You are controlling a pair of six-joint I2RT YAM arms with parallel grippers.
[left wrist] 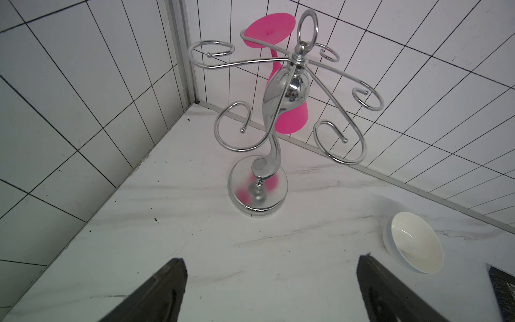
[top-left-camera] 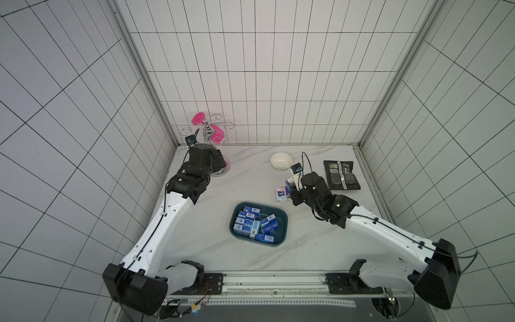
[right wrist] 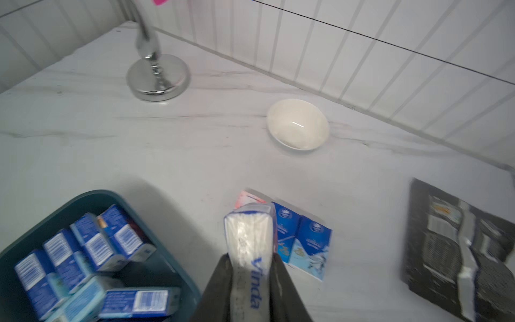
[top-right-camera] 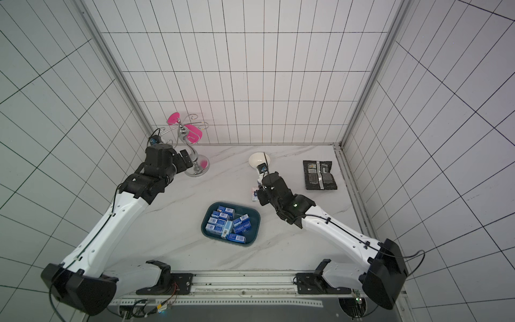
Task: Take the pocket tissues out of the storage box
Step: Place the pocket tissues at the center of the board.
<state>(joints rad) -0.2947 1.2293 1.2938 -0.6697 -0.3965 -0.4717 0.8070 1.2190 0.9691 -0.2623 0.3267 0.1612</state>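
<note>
Right hand [right wrist: 249, 260]: closed on the held pack [right wrist: 248, 231], fingers [right wrist: 217, 284] pressed against its two broad faces

Held pack: soft, white end with folded sheets showing through, blue edging, blue "Vinda" lettering along one side; raised over the surface [right wrist: 181, 156], just outside the storage box [top-left-camera: 278, 213]

Grip legible in the right wrist view alone; fingertips hidden in both top views under the right arm [top-left-camera: 370, 225], stretched forward and inward from the near right corner, wrist bent downward

Beneath and beyond the held pack: two blue packs [right wrist: 306, 245] flat on the surface, side by side and touching; one pinkish-white pack [right wrist: 246, 198] partly covered from this angle

Storage box: dark teal, rounded corners, mid-surface between the arms. Pocket tissues [top-left-camera: 248, 221] inside, mostly blue with white barcode labels, one light blue, several on edge in a row, others askew

Left hand [left wrist: 271, 260]: fingers wide apart, nothing between them, plain only in the left wrist view; aimed at the chrome stand [left wrist: 289, 83] in the far left corner, pink cup [left wrist: 292, 117] hung inverted on it

Also on the surface: white bowl [top-left-camera: 281, 160], black foil packet [top-left-camera: 341, 175]
</note>
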